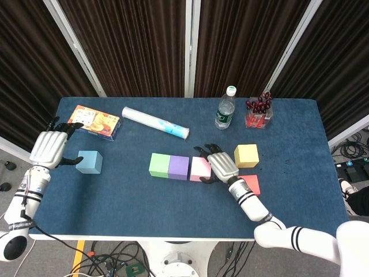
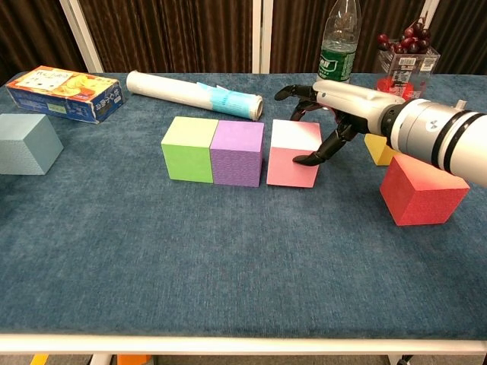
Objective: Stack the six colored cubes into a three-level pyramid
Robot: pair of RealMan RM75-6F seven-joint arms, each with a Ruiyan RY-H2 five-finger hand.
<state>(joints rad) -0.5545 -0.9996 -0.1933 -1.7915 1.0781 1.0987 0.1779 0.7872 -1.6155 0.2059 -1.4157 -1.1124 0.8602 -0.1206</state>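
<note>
A green cube (image 1: 159,165) (image 2: 188,150) and a purple cube (image 1: 179,167) (image 2: 237,153) stand side by side at mid-table. The pink cube (image 1: 199,168) (image 2: 293,156) now sits right beside the purple one, almost touching. My right hand (image 1: 221,164) (image 2: 335,99) pushes the pink cube, fingers over its back edge and thumb on its right face. A yellow cube (image 1: 246,155) (image 2: 378,148) and a red cube (image 1: 250,184) (image 2: 422,188) lie to the right of that hand. My left hand (image 1: 49,148) is spread open just left of the blue cube (image 1: 89,162) (image 2: 27,144).
At the back stand a water bottle (image 1: 226,109) (image 2: 338,46), a clear holder of red items (image 1: 259,112) (image 2: 403,53), a white roll (image 1: 154,123) (image 2: 194,93) and a printed box (image 1: 95,122) (image 2: 65,93).
</note>
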